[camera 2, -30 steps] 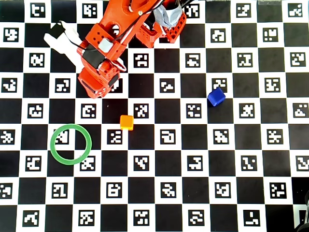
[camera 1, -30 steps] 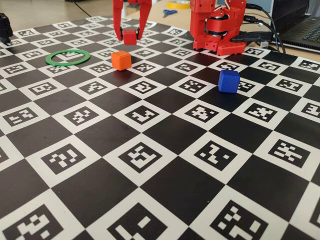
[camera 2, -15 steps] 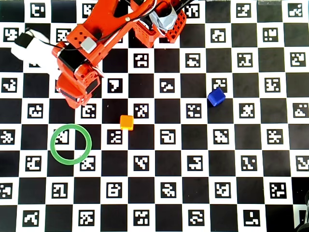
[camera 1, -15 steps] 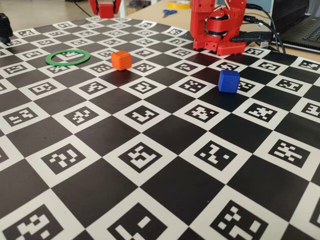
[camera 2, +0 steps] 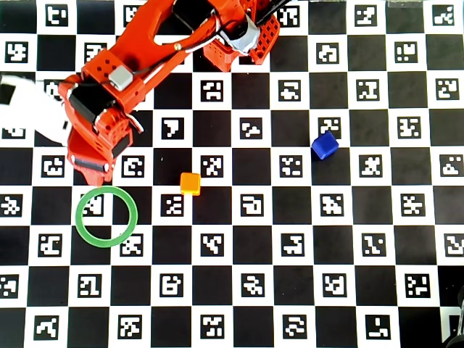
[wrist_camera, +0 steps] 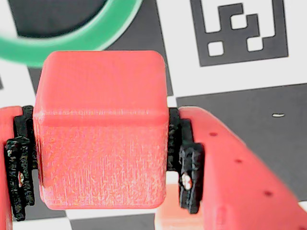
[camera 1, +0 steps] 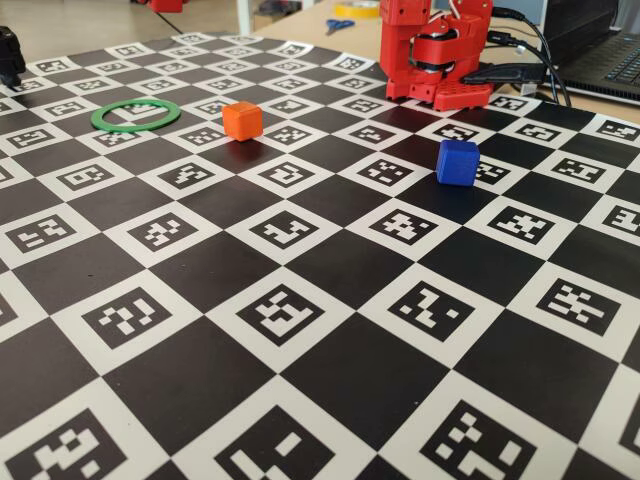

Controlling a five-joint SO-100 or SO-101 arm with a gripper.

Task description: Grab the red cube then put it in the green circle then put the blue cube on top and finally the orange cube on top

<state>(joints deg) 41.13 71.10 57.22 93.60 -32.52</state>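
Gripper (wrist_camera: pixel 103 191) clamped on red cube (wrist_camera: pixel 101 129) | green circle (wrist_camera: pixel 62 45) just beyond | orange cube (camera 2: pixel 190 183) apart

I am looking at what reads as a lab or maker's desk: the worktop (camera 1: pixel 300 330) is wearing a checkered mat of printed marker tags, a laptop (camera 1: pixel 600 60) and cables (camera 1: pixel 535 50) are sitting behind it (scissors (camera 1: pixel 338 25) and a tape roll (camera 1: pixel 358 10) too).
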